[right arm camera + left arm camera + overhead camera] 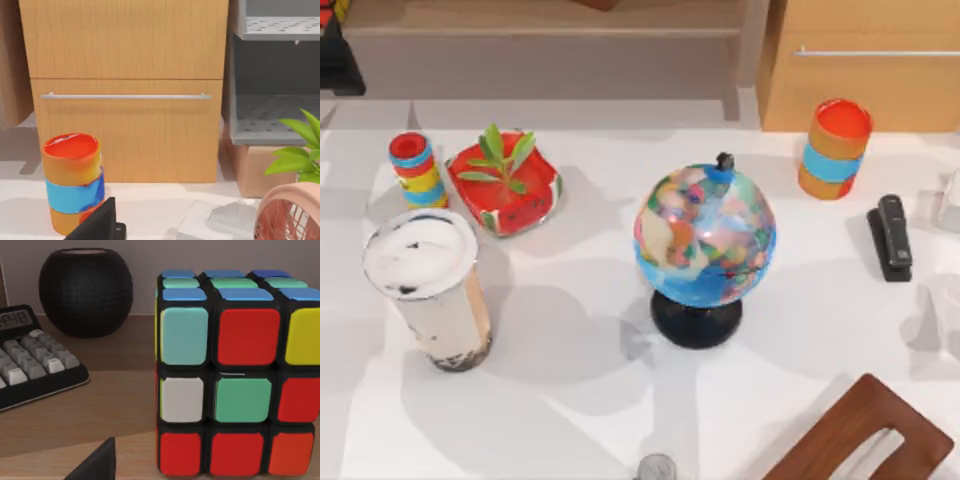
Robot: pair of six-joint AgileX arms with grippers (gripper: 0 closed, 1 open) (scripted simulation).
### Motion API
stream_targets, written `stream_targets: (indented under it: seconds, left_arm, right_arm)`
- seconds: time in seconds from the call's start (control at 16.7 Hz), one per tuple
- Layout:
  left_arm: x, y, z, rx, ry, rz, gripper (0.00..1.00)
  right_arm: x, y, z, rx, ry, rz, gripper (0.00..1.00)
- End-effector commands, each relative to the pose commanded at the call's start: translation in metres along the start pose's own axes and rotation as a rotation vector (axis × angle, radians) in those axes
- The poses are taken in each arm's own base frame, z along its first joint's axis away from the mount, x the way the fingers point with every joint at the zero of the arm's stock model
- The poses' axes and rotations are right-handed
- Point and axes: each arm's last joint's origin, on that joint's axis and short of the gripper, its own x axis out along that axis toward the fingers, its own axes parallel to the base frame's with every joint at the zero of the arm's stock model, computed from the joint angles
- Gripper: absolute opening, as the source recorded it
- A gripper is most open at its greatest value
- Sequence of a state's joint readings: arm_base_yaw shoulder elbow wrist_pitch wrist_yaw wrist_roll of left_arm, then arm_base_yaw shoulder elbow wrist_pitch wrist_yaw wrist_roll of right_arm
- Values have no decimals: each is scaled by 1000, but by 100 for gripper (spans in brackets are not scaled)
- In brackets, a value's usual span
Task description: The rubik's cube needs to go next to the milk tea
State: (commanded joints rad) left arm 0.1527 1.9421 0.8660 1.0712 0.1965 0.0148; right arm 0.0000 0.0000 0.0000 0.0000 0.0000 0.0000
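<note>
Top view, left side: the milk tea [428, 285] stands upright near the table's left edge, with the striped stacked cylinder [415, 170] and the red planter [507, 182] behind it.
Top view, middle: the globe [704, 240] sits on its black base, well apart from the cup.
Top view, right side: the orange cup [834, 148] with its blue band stands at the back, and the black stapler [891, 238] lies nearer the front.
Left wrist view: the rubik's cube [237, 375] rests on a brown wooden surface, not on the white table, with a calculator [32, 362] and a round black speaker [86, 290] near it.
Left gripper: one dark fingertip [97, 465] shows just short of the cube; I cannot tell how far the pincer is open, and nothing appears to be held.
Right wrist view: the same banded cup [73, 181] stands before a wooden drawer front [125, 95]; a dark fingertip [100, 222] shows, pincer opening not readable; this arm looks idle.
Risk, grasp: fingers closing off-centre could twist or push the cube towards the calculator.
Risk, carry: the cube must come down from the wooden surface to the table; a weak pinch may drop it.
Risk, placing: the tall cup may tip if nudged, and the cylinder and planter crowd its far side.
</note>
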Motion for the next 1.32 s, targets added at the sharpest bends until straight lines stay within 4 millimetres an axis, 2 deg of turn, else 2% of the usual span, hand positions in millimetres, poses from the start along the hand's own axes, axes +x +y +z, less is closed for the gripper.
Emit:
stream_targets:
  seconds: [0.48,0.78,1.32]
  left_arm:
    - [53,2,1,1,-3,2,100]
    - [57,2,0,0,-2,2,100]
    - [57,2,0,0,-2,2,32]
  right_arm:
    - [0,0,0,0,0,0,100]
    - [0,0,0,0,0,0,100]
    - [0,0,0,0,0,0,100]
